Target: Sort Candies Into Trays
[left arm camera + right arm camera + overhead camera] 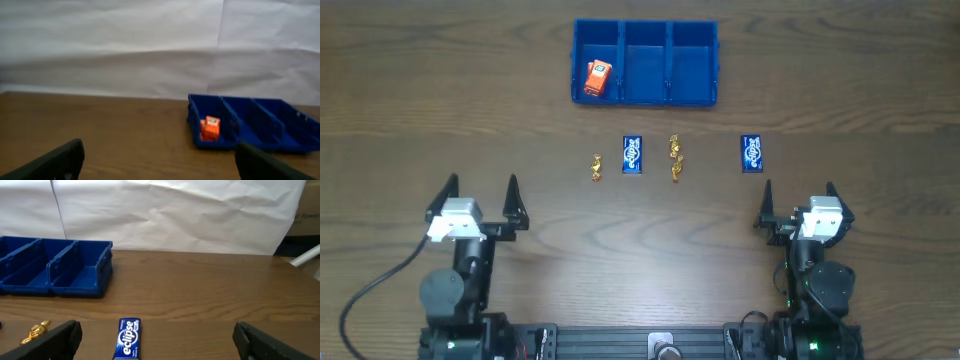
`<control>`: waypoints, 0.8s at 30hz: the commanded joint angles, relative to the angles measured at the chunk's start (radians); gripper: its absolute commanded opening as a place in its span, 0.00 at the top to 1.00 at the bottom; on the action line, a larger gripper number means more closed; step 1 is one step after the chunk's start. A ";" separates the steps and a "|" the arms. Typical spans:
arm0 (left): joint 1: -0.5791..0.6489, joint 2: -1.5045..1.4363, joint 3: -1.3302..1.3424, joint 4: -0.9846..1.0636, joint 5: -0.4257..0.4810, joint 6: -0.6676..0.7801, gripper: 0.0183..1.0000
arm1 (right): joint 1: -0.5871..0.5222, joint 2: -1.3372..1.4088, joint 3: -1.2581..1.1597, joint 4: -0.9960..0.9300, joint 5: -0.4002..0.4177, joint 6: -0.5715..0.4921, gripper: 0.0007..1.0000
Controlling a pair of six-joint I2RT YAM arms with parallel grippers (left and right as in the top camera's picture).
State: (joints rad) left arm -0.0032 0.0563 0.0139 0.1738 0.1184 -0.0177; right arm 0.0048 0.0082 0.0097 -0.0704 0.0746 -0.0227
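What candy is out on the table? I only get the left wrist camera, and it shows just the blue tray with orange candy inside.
Observer: Three gold candies lie between the tray and the arms: one on the left and two close together near the middle.
Operator: Is there anything else?
Observer: Two blue packs. One sits among the gold ones, and the other is off to the right.
Operator: Which arm is nearer that far one?
Observer: The right gripper. In its own wrist view, that pack lies just ahead, between its open fingers.
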 commanded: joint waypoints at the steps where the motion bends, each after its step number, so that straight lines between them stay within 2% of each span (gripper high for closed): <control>1: 0.005 -0.042 -0.009 -0.061 0.013 0.015 0.01 | -0.006 -0.005 -0.002 -0.003 -0.002 -0.011 0.00; 6: 0.005 -0.053 -0.009 -0.246 0.032 0.014 0.00 | -0.006 -0.005 -0.002 -0.003 -0.002 -0.011 0.00; 7: 0.005 -0.052 -0.009 -0.242 0.034 0.014 0.14 | -0.006 -0.005 -0.002 -0.003 -0.002 -0.011 0.00; 8: 0.005 -0.052 -0.009 -0.240 0.036 0.014 0.00 | -0.006 -0.005 -0.002 -0.003 -0.002 -0.011 0.00; 24: 0.005 -0.052 -0.009 -0.239 0.032 0.015 0.00 | -0.006 -0.005 -0.002 -0.003 -0.002 -0.011 0.00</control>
State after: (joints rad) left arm -0.0017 0.0139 0.0223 -0.0273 0.1291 -0.0101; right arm 0.0048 0.0082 0.0097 -0.0704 0.0746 -0.0227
